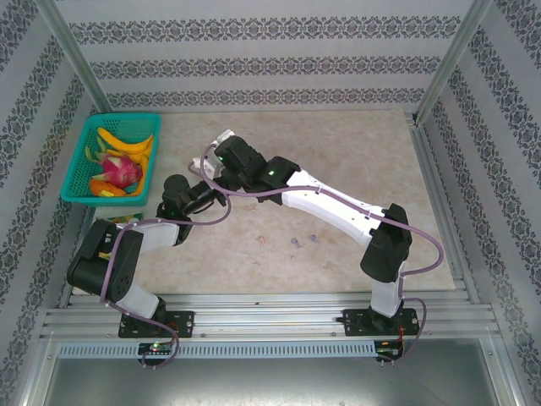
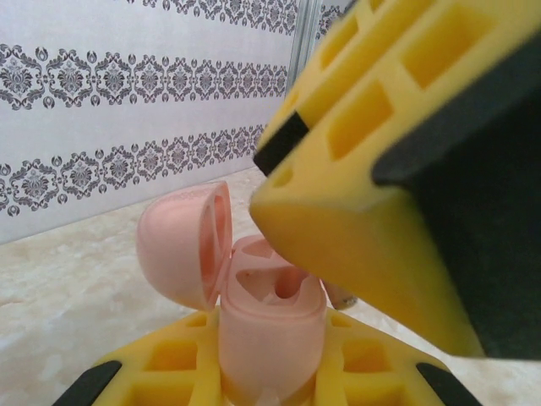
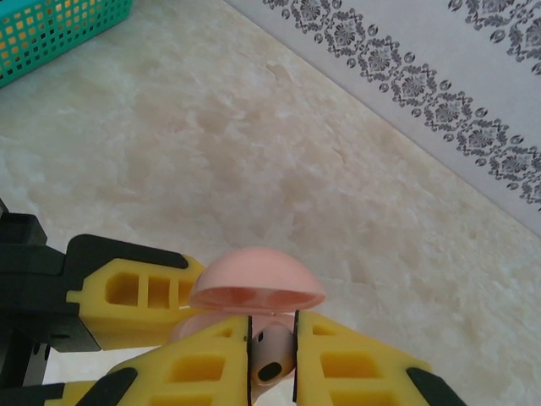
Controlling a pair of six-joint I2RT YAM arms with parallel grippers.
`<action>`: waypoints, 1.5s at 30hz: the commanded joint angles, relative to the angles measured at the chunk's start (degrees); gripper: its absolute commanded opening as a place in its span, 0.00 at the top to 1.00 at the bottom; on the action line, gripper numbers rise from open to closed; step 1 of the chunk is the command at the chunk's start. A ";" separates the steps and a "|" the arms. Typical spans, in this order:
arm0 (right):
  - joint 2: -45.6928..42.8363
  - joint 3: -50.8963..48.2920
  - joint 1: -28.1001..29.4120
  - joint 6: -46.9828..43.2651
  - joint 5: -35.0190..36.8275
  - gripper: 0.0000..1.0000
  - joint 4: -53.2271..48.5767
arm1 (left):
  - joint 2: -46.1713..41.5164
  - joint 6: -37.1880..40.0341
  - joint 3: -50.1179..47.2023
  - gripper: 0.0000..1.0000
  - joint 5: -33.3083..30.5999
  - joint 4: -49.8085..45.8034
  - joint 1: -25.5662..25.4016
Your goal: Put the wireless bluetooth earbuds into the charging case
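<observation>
Between fingers (image 3: 203, 372) of the right hand (image 3: 272, 334) sits a pink earbud (image 3: 272, 359).

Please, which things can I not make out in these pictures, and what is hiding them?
- Left wrist view: right side of the charging case sockets, behind the blurred right pincer finger.
- Right wrist view: the held earbud, cut off by the bottom edge.
- Top view: the held earbud, hidden by the grippers.

Pale pink case (image 2: 272, 331) stands upright, its hinged lid (image 2: 180, 245) swung open, inner wells showing. A pale pink earbud (image 3: 270, 361) is held just beside the open lid. Tiny purple marks show on the counter (image 1: 355, 152).
</observation>
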 commanded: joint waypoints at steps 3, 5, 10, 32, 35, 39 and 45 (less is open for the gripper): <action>-7.92 -5.72 -2.42 8.14 -2.55 0.82 -0.43 | -1.34 -0.03 0.50 1.00 -0.40 2.93 -0.89; -10.80 -8.74 -3.72 11.03 -4.34 0.82 -0.45 | -1.33 0.36 -0.12 1.00 -1.22 3.04 -0.92; -16.67 -16.83 -7.49 16.60 -9.94 0.82 -0.39 | -2.35 1.93 -1.67 1.00 -3.30 2.12 -0.90; 6.46 -12.00 -10.54 14.40 -24.84 0.83 -8.64 | -17.95 6.34 -7.44 1.00 -14.75 -8.77 0.38; 10.38 -8.48 -9.76 14.39 -23.26 0.83 -10.84 | -19.21 6.38 -7.82 1.00 -15.47 -9.26 0.68; 14.54 -4.37 -8.96 13.83 -21.68 0.82 -13.94 | -19.43 6.30 -7.81 1.00 -15.94 -9.26 0.91; 18.15 -1.68 -7.95 11.81 -19.69 0.82 -16.53 | -19.61 6.03 -7.66 1.00 -16.47 -9.52 1.20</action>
